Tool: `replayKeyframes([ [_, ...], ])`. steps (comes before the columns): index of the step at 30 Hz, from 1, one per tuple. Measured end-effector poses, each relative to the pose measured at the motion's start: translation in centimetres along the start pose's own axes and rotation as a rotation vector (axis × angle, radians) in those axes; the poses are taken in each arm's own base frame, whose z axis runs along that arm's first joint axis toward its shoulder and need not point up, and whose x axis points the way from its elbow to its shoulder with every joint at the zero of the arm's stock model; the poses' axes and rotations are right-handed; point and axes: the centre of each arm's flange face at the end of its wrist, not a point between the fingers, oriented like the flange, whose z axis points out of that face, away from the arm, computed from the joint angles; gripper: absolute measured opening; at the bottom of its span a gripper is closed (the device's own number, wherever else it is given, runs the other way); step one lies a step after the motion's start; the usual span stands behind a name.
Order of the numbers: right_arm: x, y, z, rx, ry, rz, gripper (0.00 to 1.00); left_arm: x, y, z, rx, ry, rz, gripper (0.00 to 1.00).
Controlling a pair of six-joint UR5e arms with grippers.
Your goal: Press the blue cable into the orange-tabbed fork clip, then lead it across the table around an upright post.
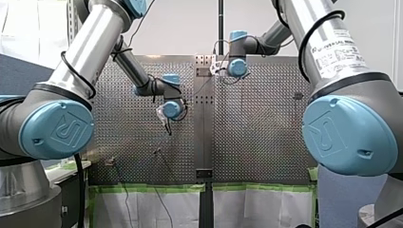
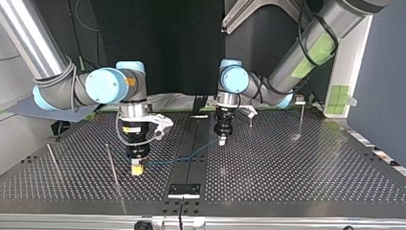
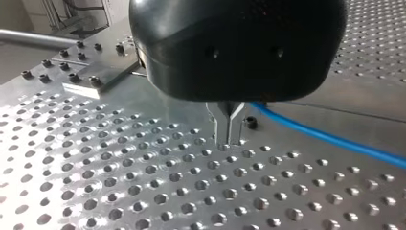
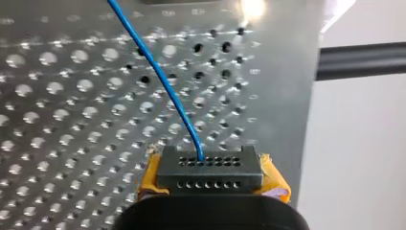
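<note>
My R hand [image 2: 137, 168] is low over the perforated bench [image 2: 287, 167] at the top view's left. In the R wrist view the hand [image 4: 210, 163] holds a black drilled block between its yellow pads [image 4: 274, 176]. The cable goes in at the black drilled block up front and runs away ahead over the bench.

My L hand [image 2: 222, 141] is near the centre seam, tips down over the plate. In the L wrist view its metal fingers [image 3: 224, 125] are pressed together w/ tips just above the bench. The cable [image 3: 325, 139] comes out just behind them and runs off to one side. Can't tell if it's nipped.

In the top view the cable [image 2: 177, 157] hangs in a shallow sag btwn the two hands, across the seam. A thin upright post [image 2: 111, 165] stands just beside my R hand, on the side away from the L.
</note>
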Motion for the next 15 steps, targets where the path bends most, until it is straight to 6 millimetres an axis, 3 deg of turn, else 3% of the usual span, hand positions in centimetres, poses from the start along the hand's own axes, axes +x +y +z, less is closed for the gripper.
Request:
replayKeyframes([
  [6,1.8,0.6,-0.1,-0.007,0.023,0.007,0.0,-1.4,-1.1,1.5,0.011,-0.014,-0.015,0.0],
  [15,2.7,1.6,0.0,-0.021,0.033,0.02,0.0,-3.4,-3.4,3.2,0.046,-0.02,-0.067,0.0],
])
